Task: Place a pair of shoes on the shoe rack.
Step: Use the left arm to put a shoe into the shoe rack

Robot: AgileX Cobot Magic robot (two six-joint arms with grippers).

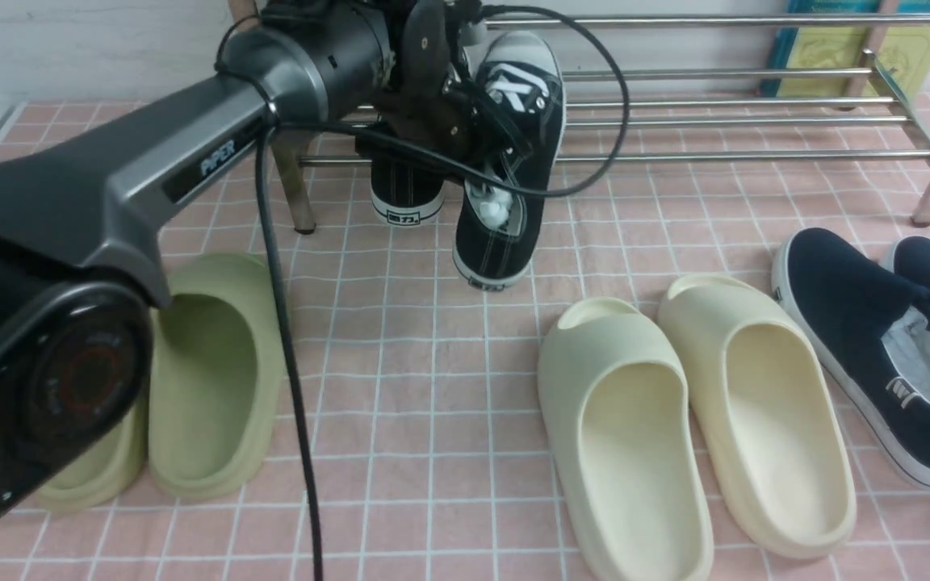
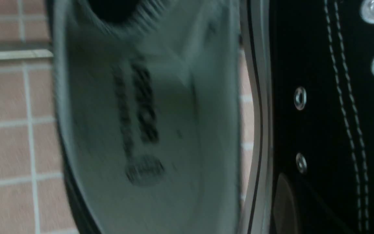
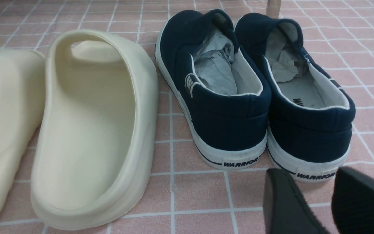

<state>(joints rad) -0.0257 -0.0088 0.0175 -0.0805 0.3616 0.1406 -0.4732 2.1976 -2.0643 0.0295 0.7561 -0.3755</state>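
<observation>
Sneaker (image 1: pixel 488 250) is clamped in the left gripper's (image 1: pixel 473 137) closed jaws, long axis steep, toe up toward the rack (image 1: pixel 756 155), heel down. The wrist (image 1: pixel 328 56) hides the fingers. Second sneaker (image 1: pixel 407 194) lies beyond, mostly covered. Right gripper (image 3: pixel 323 208) jaws are apart and empty.

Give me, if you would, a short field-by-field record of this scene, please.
left gripper: shut on the tilted sneaker, toe up over the shoe rack
other sneaker: at the rack's front, heel outward
right gripper: open, empty, by the navy slip-ons
floor: cream slides, green slides
</observation>
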